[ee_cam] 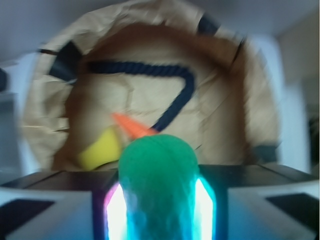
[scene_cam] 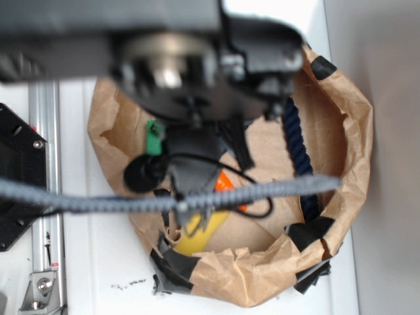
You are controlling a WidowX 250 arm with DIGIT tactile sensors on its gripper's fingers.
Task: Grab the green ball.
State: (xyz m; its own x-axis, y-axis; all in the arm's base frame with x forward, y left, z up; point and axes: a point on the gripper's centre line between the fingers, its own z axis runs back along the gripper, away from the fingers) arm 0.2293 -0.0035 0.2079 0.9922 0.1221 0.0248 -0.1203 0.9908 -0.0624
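Below us sits the paper-bag bin; our gripper is clamped on the green ball, so the grab looks essentially complete.

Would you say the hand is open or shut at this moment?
Shut on the green ball: the wrist view shows the ball wedged between the hand's two glowing pads.

A mint-green, dimpled ball is seen. A brown paper bag is patched with black tape. A navy rope, an orange carrot and a yellow object are shown.
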